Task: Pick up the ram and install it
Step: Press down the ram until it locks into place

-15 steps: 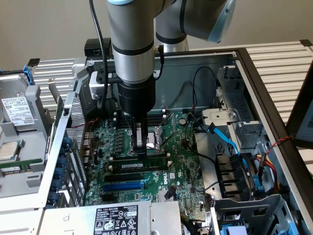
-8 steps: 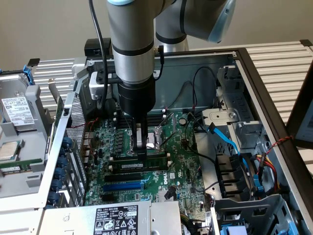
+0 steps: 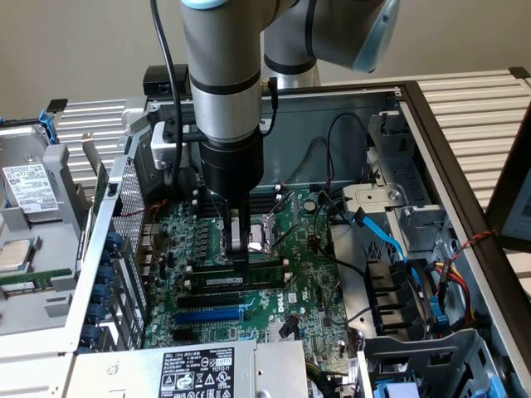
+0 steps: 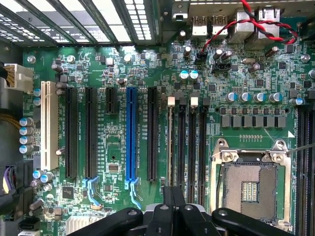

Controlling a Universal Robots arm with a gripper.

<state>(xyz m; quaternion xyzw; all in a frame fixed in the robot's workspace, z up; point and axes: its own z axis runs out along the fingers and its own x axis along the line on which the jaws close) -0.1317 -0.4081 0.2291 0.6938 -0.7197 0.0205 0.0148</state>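
The ram (image 3: 264,270) is a thin green stick standing on edge in a black memory slot of the motherboard (image 3: 307,274), just in front of the CPU socket (image 3: 267,228). My gripper (image 3: 239,259) is shut and points straight down, its tips resting on the ram's top edge near the middle. In the wrist view the ram (image 4: 171,147) shows edge-on as a narrow line running under the shut gripper (image 4: 173,194), beside the other memory slots (image 4: 192,147). The jaws hold nothing between them.
A blue expansion slot (image 3: 207,315) (image 4: 131,132) and black slots lie beside the memory slots. Blue and black cables (image 3: 377,236) and drive bays crowd the exterior view's right. The case walls (image 3: 116,215) enclose the board, and a power supply (image 3: 195,373) sits in front.
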